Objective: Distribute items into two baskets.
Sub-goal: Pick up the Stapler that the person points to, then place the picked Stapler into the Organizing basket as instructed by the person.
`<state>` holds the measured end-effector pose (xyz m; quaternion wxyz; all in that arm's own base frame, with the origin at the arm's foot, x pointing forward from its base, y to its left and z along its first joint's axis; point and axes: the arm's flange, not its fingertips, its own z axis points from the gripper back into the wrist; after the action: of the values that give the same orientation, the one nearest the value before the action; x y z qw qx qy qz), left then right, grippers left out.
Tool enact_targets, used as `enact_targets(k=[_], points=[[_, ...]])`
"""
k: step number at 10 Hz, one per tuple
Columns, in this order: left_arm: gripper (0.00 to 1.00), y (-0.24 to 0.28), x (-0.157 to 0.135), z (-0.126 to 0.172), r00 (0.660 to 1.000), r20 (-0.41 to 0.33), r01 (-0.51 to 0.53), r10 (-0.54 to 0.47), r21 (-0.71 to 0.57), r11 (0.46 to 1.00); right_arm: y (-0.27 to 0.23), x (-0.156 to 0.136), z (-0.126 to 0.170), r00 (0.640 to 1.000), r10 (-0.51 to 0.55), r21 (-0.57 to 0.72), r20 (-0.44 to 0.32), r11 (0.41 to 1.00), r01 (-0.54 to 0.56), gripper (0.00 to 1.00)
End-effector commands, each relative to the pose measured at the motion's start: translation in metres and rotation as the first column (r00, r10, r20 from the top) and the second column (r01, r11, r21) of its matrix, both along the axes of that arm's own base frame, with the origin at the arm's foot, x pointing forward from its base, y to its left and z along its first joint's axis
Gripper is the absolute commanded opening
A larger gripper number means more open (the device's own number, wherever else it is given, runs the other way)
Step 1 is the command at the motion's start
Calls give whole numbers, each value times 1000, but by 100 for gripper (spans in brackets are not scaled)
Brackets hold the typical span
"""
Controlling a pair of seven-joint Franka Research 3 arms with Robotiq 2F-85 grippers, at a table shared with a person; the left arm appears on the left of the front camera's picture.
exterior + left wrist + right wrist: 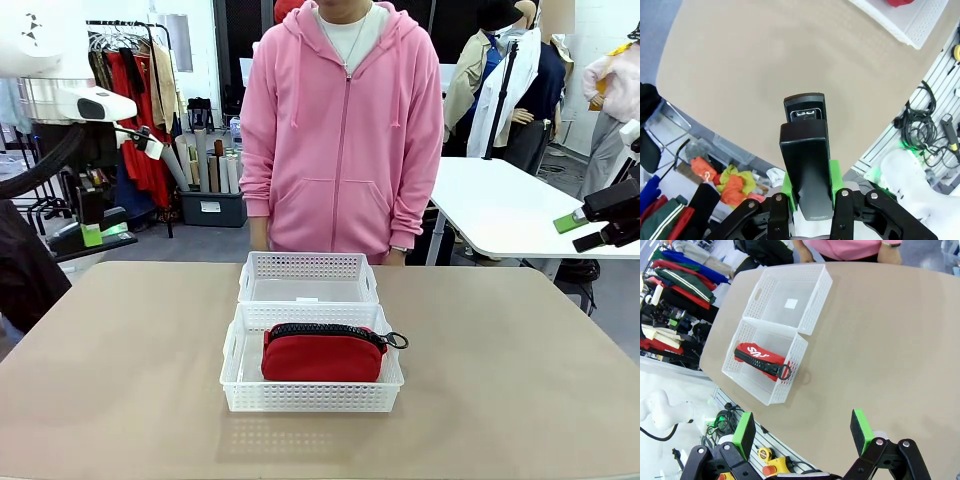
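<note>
My left hand grips the stapler high over bare table, off to the side of both baskets; a loose hold could drop it short. My right hand hangs wide, empty. Pouch lies in the near basket; the far basket, by the person, awaits the stapler.

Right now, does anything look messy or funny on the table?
Nothing stands out. The red pouch lies neatly inside the near basket, the far basket sits straight behind it, and the left tool holds the black stapler.
</note>
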<state>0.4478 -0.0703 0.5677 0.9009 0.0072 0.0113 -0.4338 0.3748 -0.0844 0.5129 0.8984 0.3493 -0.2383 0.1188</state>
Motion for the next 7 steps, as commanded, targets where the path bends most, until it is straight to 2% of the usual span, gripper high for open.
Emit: enact_targets(k=[1,7], points=[[0,-2,-2,2,1000,14,-28,28,2,1000,1,1,1,1000,2,15,14,1000,-3,100],[0,-2,-2,2,1000,14,-28,28,2,1000,1,1,1,1000,2,15,14,1000,-3,100]])
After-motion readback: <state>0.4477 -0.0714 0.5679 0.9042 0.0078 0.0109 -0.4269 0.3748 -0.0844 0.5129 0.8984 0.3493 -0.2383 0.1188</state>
